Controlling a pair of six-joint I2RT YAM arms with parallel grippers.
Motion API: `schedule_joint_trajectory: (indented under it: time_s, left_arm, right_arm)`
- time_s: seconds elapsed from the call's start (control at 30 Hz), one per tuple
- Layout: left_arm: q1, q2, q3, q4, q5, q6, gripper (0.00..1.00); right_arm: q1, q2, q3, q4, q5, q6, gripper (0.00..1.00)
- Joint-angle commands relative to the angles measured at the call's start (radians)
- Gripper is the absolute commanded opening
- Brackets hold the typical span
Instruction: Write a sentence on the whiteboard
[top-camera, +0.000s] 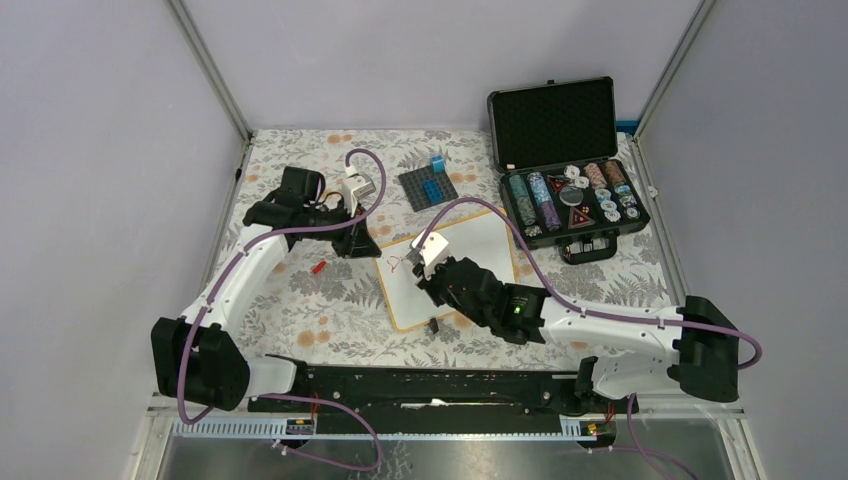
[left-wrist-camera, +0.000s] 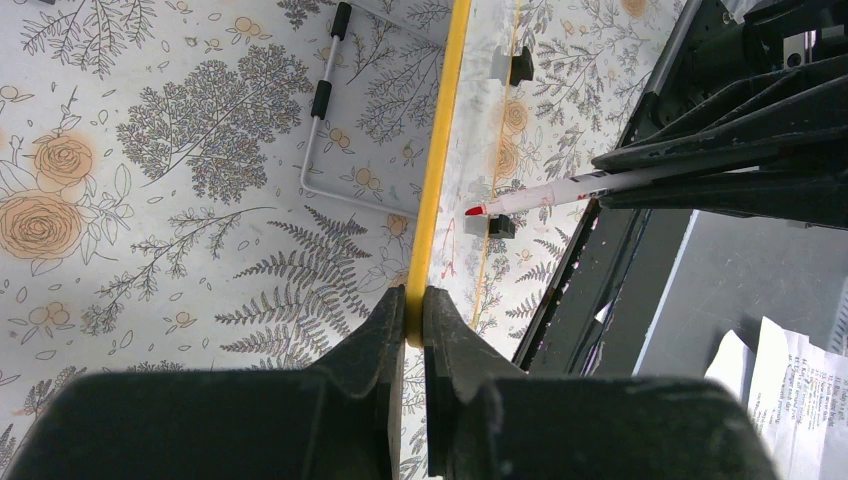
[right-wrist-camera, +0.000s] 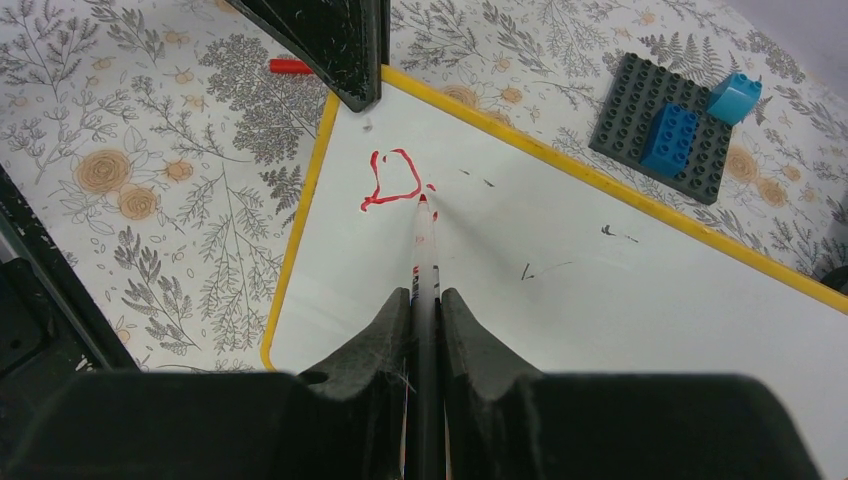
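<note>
The whiteboard (top-camera: 470, 262) is held tilted above the floral tablecloth, white with a yellow frame (right-wrist-camera: 300, 215). My left gripper (top-camera: 358, 243) is shut on the frame (left-wrist-camera: 432, 170) at the board's far-left corner (left-wrist-camera: 414, 300). My right gripper (top-camera: 432, 262) is shut on a white marker (right-wrist-camera: 427, 250), gripping its barrel (right-wrist-camera: 427, 300). The red tip touches the board near that corner. The sentence (right-wrist-camera: 392, 180) is only a small red looped stroke beside the tip. The left wrist view also shows the marker (left-wrist-camera: 545, 197).
The marker's red cap (top-camera: 318, 267) lies on the cloth left of the board. A dark grey baseplate (top-camera: 428, 186) with blue bricks sits behind it. An open black case (top-camera: 570, 170) of poker chips stands at the back right. A black clip foot (top-camera: 433, 325) is at the board's near edge.
</note>
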Motion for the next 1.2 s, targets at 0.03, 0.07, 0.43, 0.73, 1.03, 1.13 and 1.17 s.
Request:
schedule_joint_trajectory:
  time_s: [0.03,0.07,0.43,0.73,1.03,1.13,1.17]
  left_arm:
    - [-0.005,0.002,0.026,-0.004,0.015,0.022,0.0]
    - [-0.005,0.004,0.026,-0.004,0.015,0.021,0.0]
    - [-0.005,-0.001,0.024,-0.004,0.013,0.022,0.0]
    - [-0.005,0.001,0.031,-0.004,0.012,0.02,0.0]
    - [-0.005,0.005,0.033,-0.004,0.014,0.02,0.0]
    - [-0.005,0.007,0.033,-0.005,0.014,0.02,0.0]
    - [-0.005,0.007,0.035,-0.004,0.013,0.02,0.0]
  right_arm:
    - [-0.008,0.013,0.048,0.043,0.036,-0.012,0.0]
    - [-0.008,0.016,0.05,0.043,0.039,-0.012,0.0]
    - [-0.008,0.028,0.059,0.045,0.069,-0.02,0.0]
    - [-0.01,0.035,0.047,0.015,0.086,-0.005,0.0]
    - [-0.01,-0.007,0.008,-0.017,0.088,0.02,0.0]
    - [-0.01,-0.008,-0.001,-0.025,0.07,0.029,0.0]
    - [-0.009,-0.007,-0.004,-0.025,0.062,0.032,0.0]
